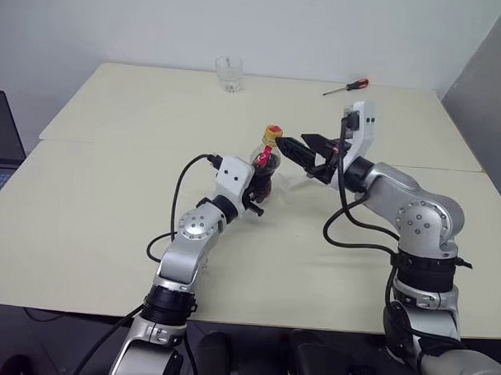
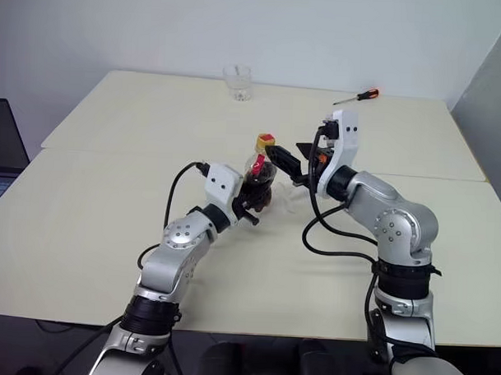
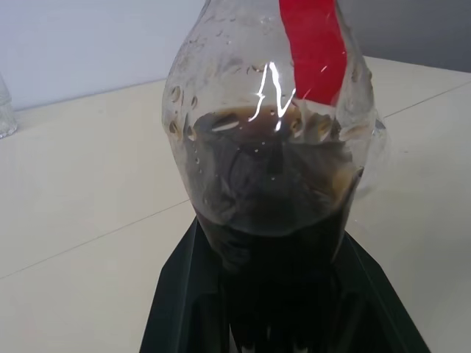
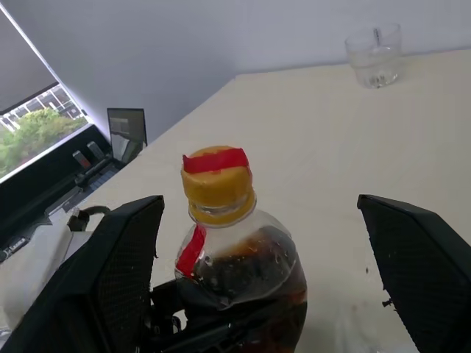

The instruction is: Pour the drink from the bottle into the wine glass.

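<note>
Left gripper: fingers clenched on the lower body of the bottle, holding it upright above the table, near the table's middle. Bottle is small, round-bodied clear plastic; the drink, dark brownish-red, fills roughly the lower half, with droplets on the inner wall above the liquid line. A red label strip runs down from the neck; no lettering can be read on it. Yellow cap is on, with a red band across its top.

Right gripper: fingers spread wide, released, nothing between the pads. It sits level just beside the cap, pointing toward it from the robot's right; in the right wrist view the two black fingers stand either side of the bottle neck, apart from it.

Just to the right of the bottle, a faint clear glass shape rests on the table; too indistinct to identify.

Far edge of table: short clear tumbler, upright. To its right, a screwdriver with red handle lies flat.

Surface: pale cream tabletop, a seam running across it. Plain grey-white wall behind. A laptop sits at the far left.
</note>
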